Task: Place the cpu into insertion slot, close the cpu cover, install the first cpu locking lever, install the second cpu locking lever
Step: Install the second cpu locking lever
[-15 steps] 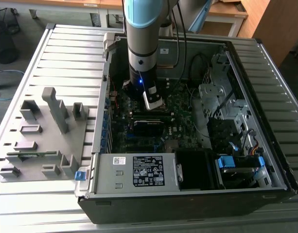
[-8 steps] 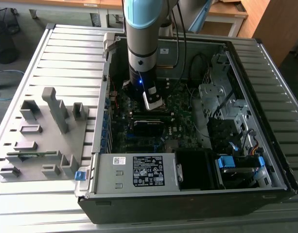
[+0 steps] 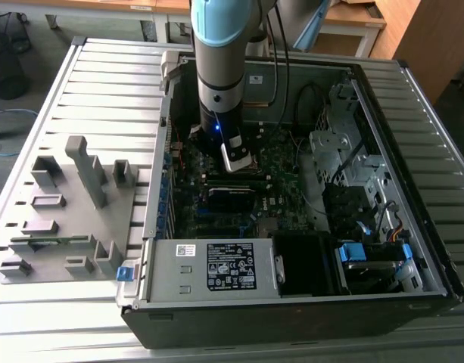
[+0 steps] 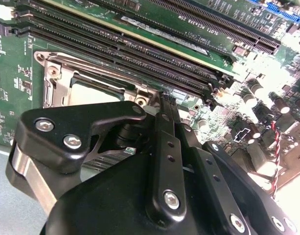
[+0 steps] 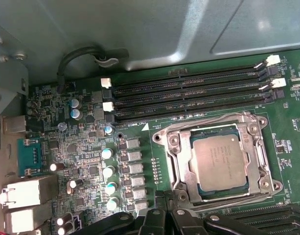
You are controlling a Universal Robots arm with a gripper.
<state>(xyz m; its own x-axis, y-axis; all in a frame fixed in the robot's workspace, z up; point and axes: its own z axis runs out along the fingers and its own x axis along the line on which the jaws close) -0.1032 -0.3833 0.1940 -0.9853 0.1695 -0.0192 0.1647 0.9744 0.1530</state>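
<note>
Looking down through the first wrist view, I see the fingers (image 5: 164, 215) at the bottom edge, drawn close together with nothing held between them, just beside the near edge of the socket. Beyond them the cpu (image 5: 220, 161) lies flat in the insertion slot, right of centre. The cpu cover (image 5: 176, 147) frames the chip; whether it is latched I cannot tell. Farther up, the memory slots (image 5: 189, 95) run across the motherboard (image 5: 66, 147). In the exterior view the arm (image 3: 220, 68) reaches into the open computer case (image 3: 413, 227) on the tabletop (image 3: 103, 91).
</note>
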